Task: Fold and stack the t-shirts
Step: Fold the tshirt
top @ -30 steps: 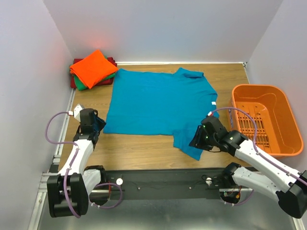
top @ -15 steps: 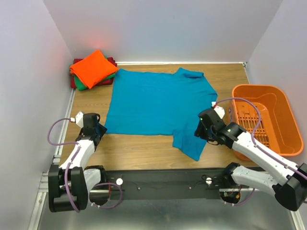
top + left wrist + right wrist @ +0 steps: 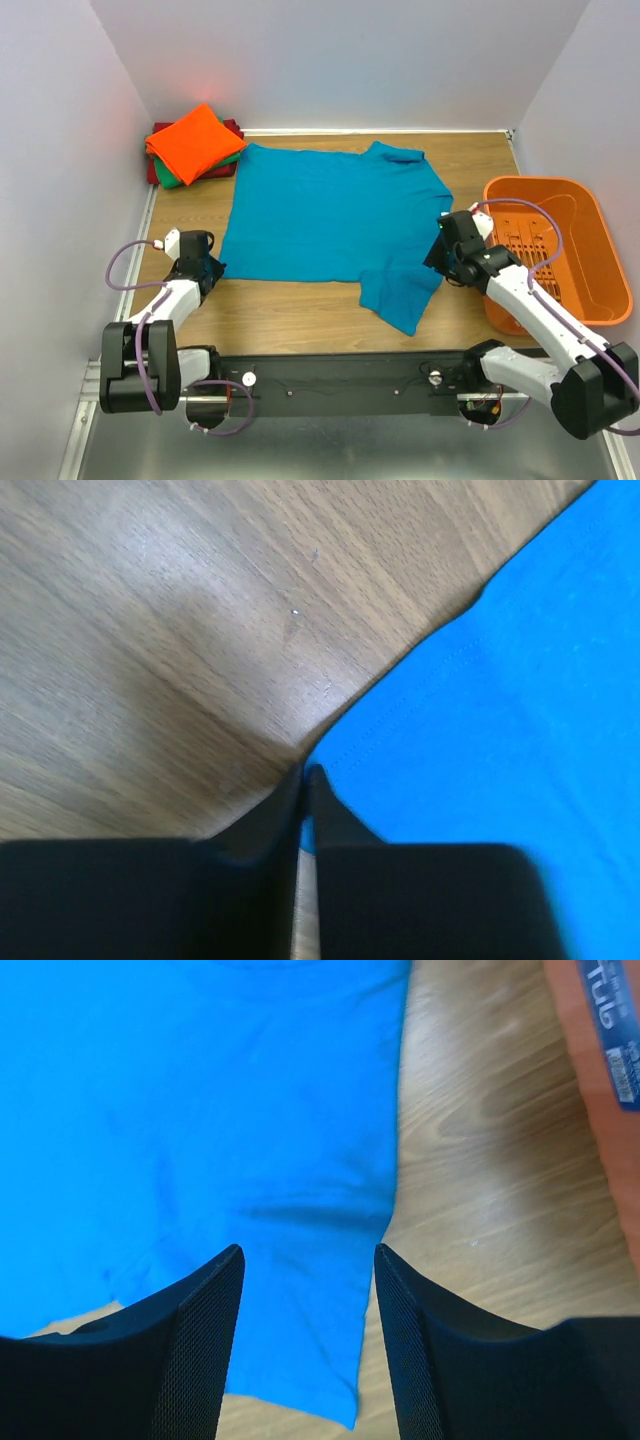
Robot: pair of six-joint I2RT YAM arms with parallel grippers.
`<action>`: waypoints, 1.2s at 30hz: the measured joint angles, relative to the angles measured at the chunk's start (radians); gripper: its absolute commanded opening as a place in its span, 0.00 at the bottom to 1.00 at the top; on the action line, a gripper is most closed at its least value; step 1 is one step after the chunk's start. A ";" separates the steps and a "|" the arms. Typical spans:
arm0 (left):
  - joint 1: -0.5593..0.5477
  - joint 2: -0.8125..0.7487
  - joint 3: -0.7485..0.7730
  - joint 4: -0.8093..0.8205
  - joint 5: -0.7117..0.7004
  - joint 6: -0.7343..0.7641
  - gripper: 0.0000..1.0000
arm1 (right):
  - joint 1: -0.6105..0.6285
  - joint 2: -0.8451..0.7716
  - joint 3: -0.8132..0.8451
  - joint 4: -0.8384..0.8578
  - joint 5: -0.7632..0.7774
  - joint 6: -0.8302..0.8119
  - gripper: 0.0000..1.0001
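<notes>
- The teal-blue t-shirt (image 3: 330, 215) lies spread flat across the middle of the wooden table (image 3: 300, 315), with one sleeve pointing toward the near edge. It is soft matte knit with a stitched hem, and it seems laid open so that a fold can begin.
- The orange basket (image 3: 540, 183) sits at the right, rigid slotted plastic, clear of the cloth.
- In the far left corner a bright orange t-shirt (image 3: 195, 140), folded square, tops a green one (image 3: 175, 181) and a dark red one (image 3: 236, 127). That is probably where finished shirts get stacked.
- The right gripper (image 3: 438, 262) hangs over the shirt's right edge beside the sleeve, its ribbed black jaws spread and holding nothing.
- The left gripper (image 3: 305, 772) has its smooth black fingers pressed together on the near-left hem corner. A sliver of blue shows between them, so the corner looks pinched, ready to be lifted.
</notes>
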 measured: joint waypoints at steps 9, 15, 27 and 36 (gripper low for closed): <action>-0.004 -0.031 0.010 -0.016 0.005 0.027 0.00 | -0.069 0.029 -0.141 0.111 -0.108 -0.006 0.61; -0.005 -0.069 0.053 -0.037 0.003 0.037 0.00 | -0.069 0.020 -0.248 0.175 -0.151 0.045 0.57; -0.005 -0.088 0.056 -0.044 0.003 0.040 0.00 | 0.060 -0.081 -0.362 0.260 -0.212 0.166 0.59; -0.004 -0.089 0.056 -0.044 0.003 0.040 0.00 | 0.340 -0.044 -0.370 0.303 -0.179 0.337 0.45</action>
